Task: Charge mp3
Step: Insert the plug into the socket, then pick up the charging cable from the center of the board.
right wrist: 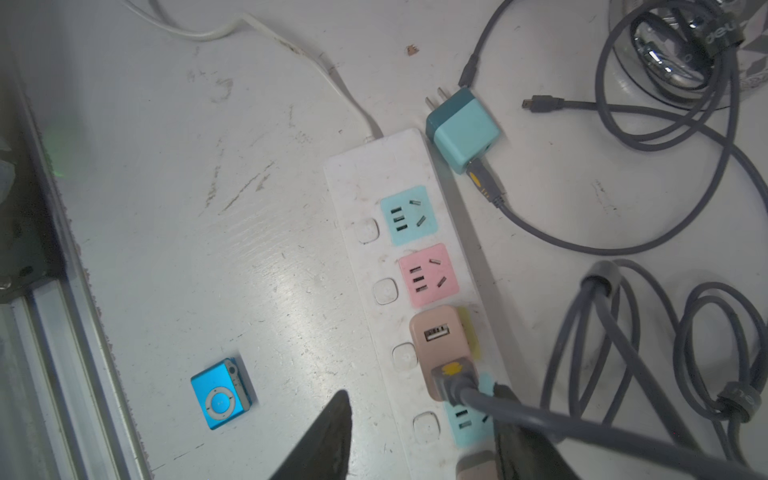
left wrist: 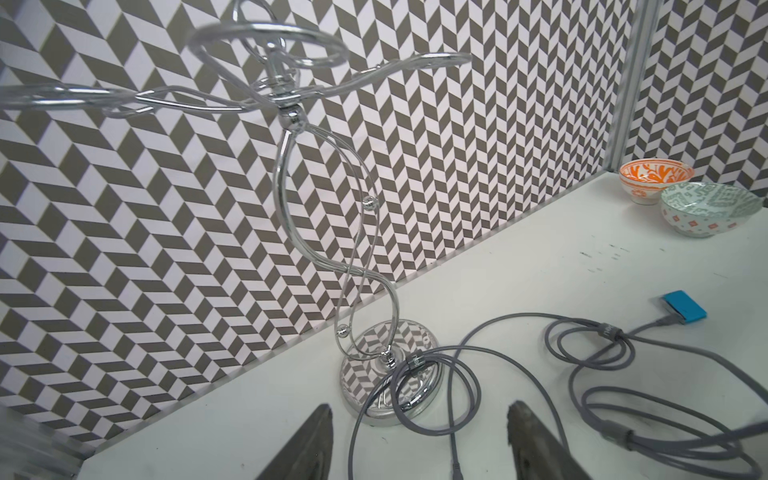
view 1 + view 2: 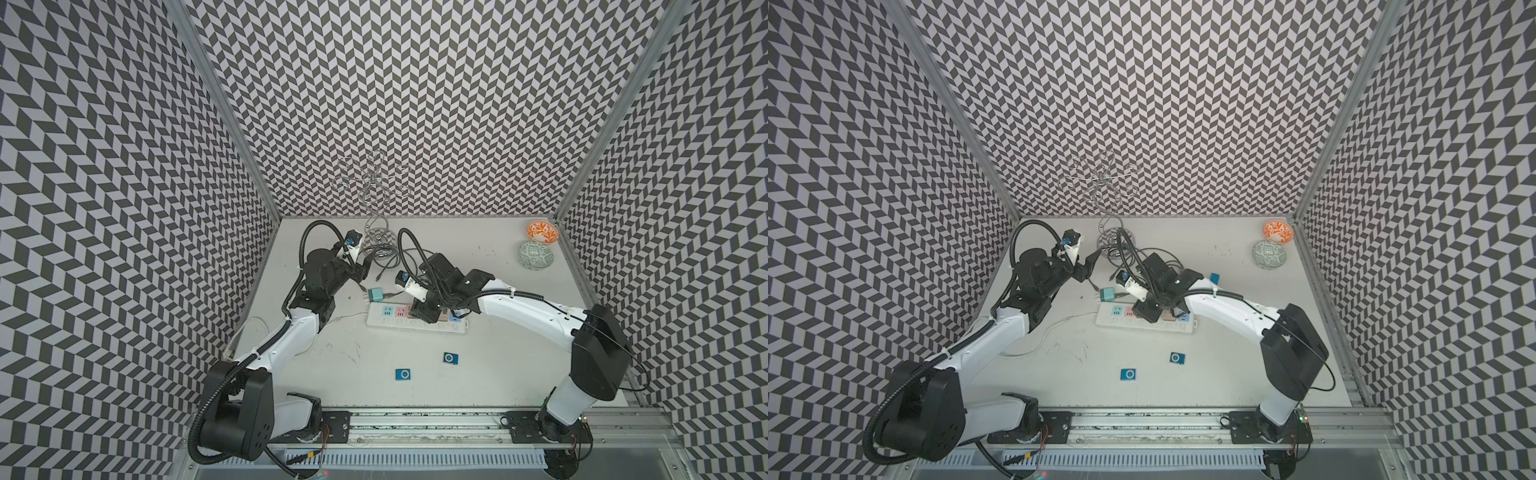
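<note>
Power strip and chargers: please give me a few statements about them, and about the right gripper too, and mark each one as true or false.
1. The beige charger is plugged into the power strip. True.
2. The teal charger is plugged into the pink socket. False: it lies on the table beside the strip's end with its prongs bare, and the pink socket is empty.
3. A grey cable is plugged into the teal charger. True.
4. The right gripper is holding the mp3 player. False: its jaws stand open at the strip, and the blue mp3 player lies apart from them on the table.
</note>
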Controlling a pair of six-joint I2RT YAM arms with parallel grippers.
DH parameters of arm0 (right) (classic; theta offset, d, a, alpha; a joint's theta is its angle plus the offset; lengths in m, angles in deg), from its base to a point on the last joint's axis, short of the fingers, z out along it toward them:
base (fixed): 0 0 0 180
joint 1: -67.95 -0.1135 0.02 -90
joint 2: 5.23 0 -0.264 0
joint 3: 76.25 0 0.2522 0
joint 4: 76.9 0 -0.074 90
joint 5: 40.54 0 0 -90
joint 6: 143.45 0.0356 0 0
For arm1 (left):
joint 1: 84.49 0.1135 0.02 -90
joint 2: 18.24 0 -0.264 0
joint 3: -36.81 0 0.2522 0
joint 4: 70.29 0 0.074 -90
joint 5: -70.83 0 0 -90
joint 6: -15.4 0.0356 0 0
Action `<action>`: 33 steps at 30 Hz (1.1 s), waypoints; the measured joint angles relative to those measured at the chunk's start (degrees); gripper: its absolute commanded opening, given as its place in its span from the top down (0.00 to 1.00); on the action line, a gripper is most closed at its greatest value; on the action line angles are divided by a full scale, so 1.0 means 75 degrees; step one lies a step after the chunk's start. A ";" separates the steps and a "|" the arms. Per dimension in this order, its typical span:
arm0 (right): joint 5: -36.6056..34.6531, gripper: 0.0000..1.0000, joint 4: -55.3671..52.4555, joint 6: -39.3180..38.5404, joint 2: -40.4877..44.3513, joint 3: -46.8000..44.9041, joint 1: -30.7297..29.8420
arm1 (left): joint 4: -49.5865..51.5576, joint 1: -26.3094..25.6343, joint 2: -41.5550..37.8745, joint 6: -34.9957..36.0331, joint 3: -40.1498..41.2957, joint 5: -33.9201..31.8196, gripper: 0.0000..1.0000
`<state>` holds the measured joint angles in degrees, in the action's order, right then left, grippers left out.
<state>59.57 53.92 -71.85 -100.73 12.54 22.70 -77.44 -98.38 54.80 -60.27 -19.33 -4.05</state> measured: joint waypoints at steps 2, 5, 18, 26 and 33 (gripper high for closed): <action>0.0035 0.47 -0.0029 -0.0006 0.0157 -0.0041 0.0169 | 0.0093 -0.0117 0.0003 0.0000 0.0000 0.0061 0.33; 0.0082 0.47 -0.0015 -0.0029 0.0312 -0.0119 0.0321 | 0.0268 -0.0321 0.0085 0.0003 -0.0085 0.0154 0.34; 0.0487 0.47 0.0697 0.0641 0.1411 -0.0635 0.1221 | 0.0641 -0.1081 0.1110 0.0023 -0.0866 0.0533 0.35; 0.0455 0.44 0.2186 0.2282 0.1970 -0.1139 0.3191 | 0.1358 -0.1612 0.2652 -0.0154 -0.2331 0.0647 0.37; 0.0455 0.50 0.2509 0.2967 -0.0472 -0.0332 0.3649 | 0.1883 -0.1649 0.3191 -0.0460 -0.2605 0.0344 0.38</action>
<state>62.98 72.74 -49.59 -104.27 10.04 50.06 -63.32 -110.75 78.73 -63.72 -38.87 -1.47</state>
